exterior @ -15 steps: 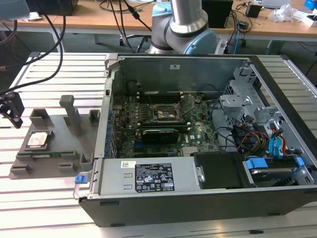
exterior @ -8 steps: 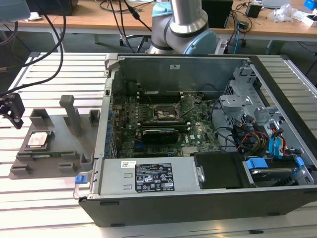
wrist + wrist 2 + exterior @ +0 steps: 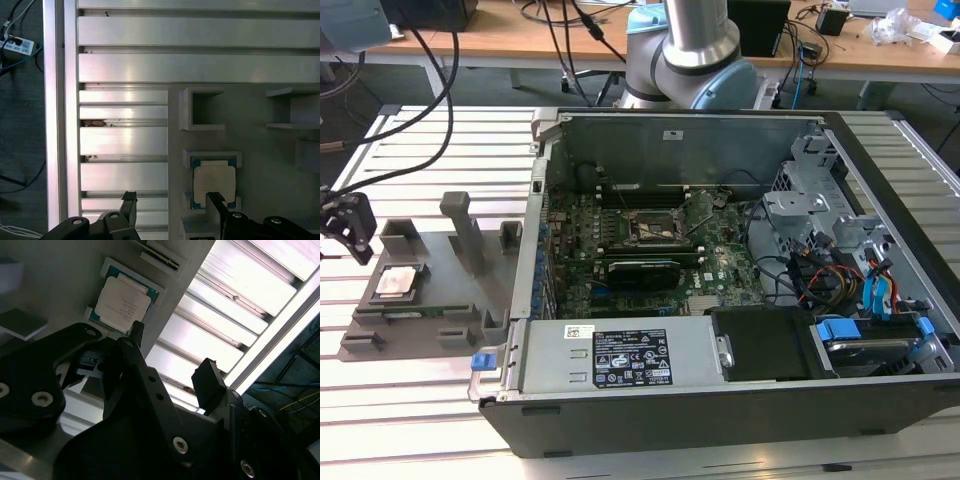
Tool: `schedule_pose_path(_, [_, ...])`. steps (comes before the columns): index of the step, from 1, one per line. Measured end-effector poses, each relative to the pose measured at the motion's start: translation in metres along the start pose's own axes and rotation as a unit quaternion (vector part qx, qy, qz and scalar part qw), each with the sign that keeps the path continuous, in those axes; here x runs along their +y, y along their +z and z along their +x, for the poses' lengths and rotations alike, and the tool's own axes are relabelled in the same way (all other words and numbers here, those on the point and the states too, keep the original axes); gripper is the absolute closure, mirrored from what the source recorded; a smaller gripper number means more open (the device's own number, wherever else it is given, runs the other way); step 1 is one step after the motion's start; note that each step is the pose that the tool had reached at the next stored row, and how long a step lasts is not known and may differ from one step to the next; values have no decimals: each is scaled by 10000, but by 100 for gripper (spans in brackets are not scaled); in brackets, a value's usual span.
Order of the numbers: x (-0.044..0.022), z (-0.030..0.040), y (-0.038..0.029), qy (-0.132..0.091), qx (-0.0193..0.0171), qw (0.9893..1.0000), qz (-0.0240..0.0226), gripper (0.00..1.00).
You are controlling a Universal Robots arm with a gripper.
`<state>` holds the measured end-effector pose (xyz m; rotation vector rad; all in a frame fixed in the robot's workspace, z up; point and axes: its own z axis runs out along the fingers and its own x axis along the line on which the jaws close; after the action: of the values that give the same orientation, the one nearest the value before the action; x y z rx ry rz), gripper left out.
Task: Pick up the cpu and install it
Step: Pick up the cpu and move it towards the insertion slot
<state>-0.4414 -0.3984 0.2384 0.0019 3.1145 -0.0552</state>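
Cut off at the exterior view's top: arm (image 3: pixel 695 40). In the first wrist view, partly behind a finger (image 3: pixel 216 206): chip (image 3: pixel 214 179).

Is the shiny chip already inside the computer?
No, the cpu lies in the grey holder outside the computer case, on the exterior view's left.

A ribbed aluminium tabletop (image 3: pixel 430 420) of long parallel slats carries the scene, glaring white toward eight o'clock in the exterior view. Along twelve o'clock runs a wooden desk (image 3: pixel 500 38) with black cables (image 3: pixel 451 100) drooping off it. In the first wrist view, dark grey floor (image 3: pixel 22 150) lies beyond the tabletop's edge, a white power strip (image 3: pixel 17 46) on it.
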Motion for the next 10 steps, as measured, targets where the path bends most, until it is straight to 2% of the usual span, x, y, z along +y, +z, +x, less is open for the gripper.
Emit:
schedule_pose_path(8, [1, -154, 22, -18, 3, 10000, 0, 34])
schedule_pose_path(10, [2, -244, 28, -21, 10, 10000, 0, 34])
